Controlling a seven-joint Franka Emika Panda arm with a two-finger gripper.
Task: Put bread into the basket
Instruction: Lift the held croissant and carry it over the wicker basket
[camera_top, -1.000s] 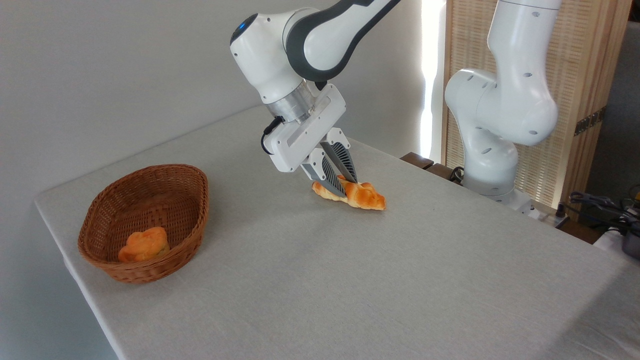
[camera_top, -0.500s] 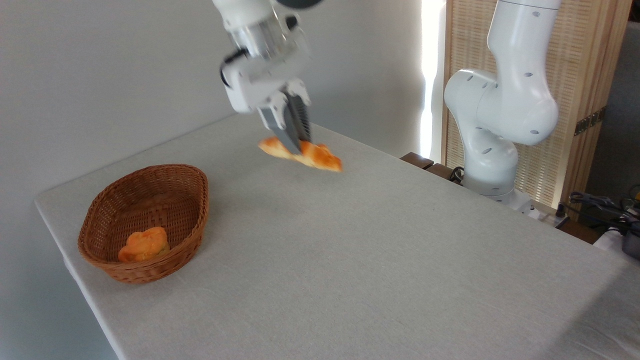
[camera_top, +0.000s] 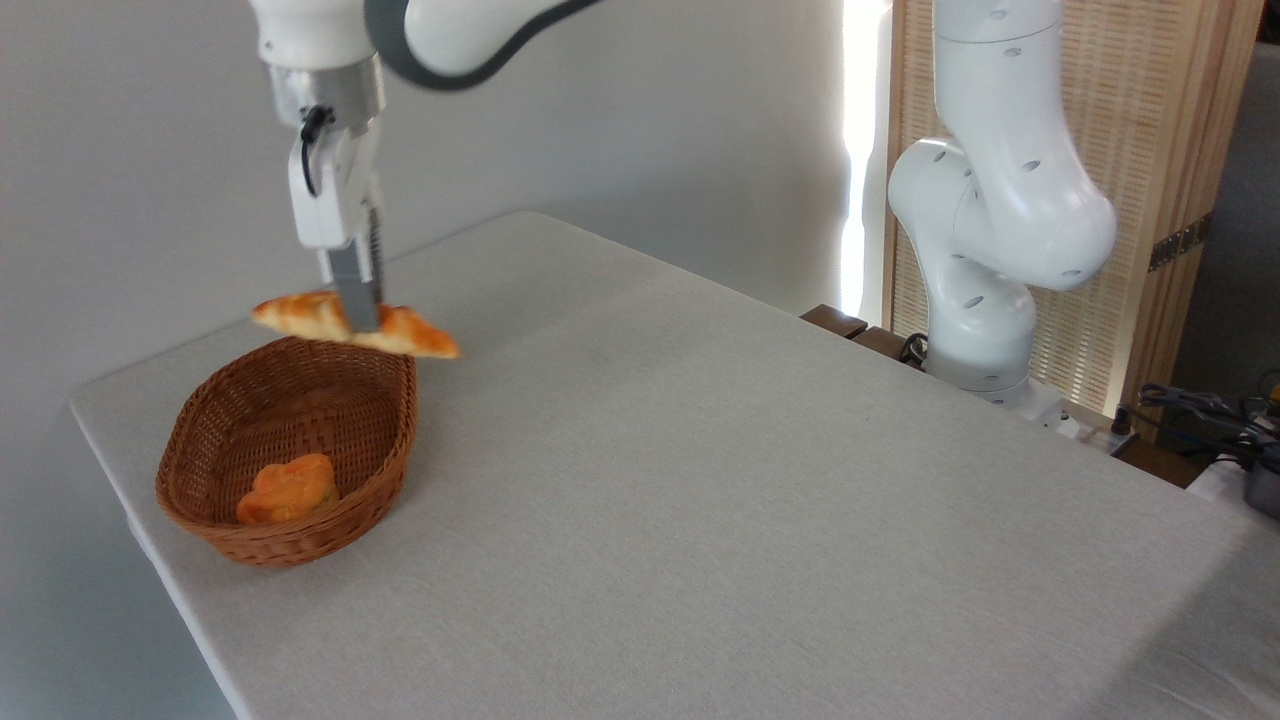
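The bread (camera_top: 300, 314), a long golden-orange croissant, hangs level in the air just above the far rim of the basket (camera_top: 200, 420). My gripper (camera_top: 360, 318) points straight down and is shut on the croissant's middle, hiding part of it. The oval brown wicker basket sits near the table's left corner. A smaller lumpy orange bun (camera_top: 287, 489) lies inside it at the near end.
The grey cloth-covered table (camera_top: 700, 500) spreads out to the right of the basket. Its left edge runs close beside the basket. The arm's white base (camera_top: 985, 300) stands at the back right before a wooden slatted screen, with cables at the far right.
My gripper has lifted the bread off the table's middle and carried it up and to the left, from mid-table to above the basket's far rim.
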